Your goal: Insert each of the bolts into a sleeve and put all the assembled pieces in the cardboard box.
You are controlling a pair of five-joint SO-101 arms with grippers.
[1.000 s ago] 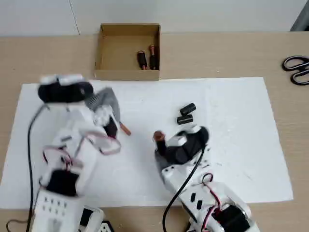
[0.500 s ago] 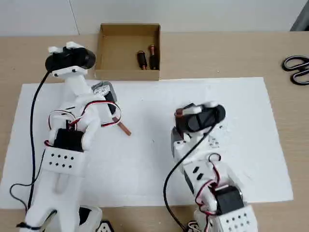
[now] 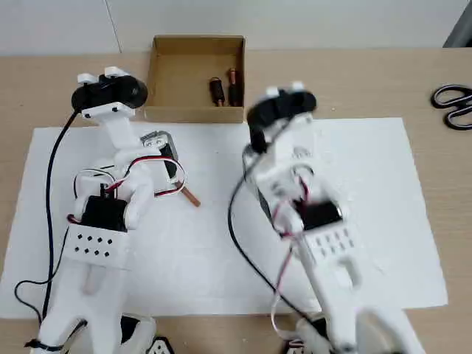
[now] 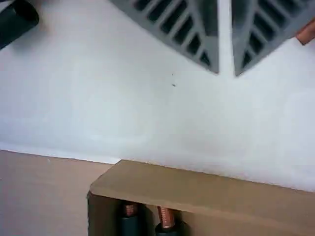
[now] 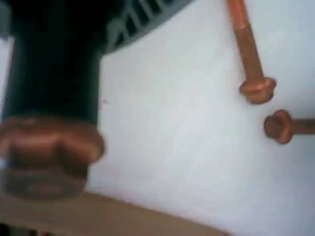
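Note:
My right gripper point(image 5: 54, 64) is shut on an assembled piece, a black sleeve with a copper bolt head point(image 5: 49, 147) sticking out. It hangs just in front of the cardboard box point(image 3: 195, 77). In the high view the right arm point(image 3: 280, 110) stands by the box's near right corner. Two assembled pieces point(image 3: 225, 90) lie inside the box. Two loose copper bolts point(image 5: 251, 54) point(image 5: 288, 127) lie on the white paper. My left gripper point(image 4: 226, 49) hovers over the paper, shut with nothing between its grey fingers. A bolt point(image 3: 190, 195) lies beside it, and a black sleeve point(image 4: 15, 19) lies farther off.
White paper point(image 3: 383, 169) covers the middle of the wooden table. Scissors point(image 3: 451, 103) lie at the far right edge. The box's near wall point(image 4: 206, 189) rises between the paper and the pieces inside.
The right arm has swung from the middle of the paper up toward the box, carrying the assembled piece. The left arm rose early on, then kept still.

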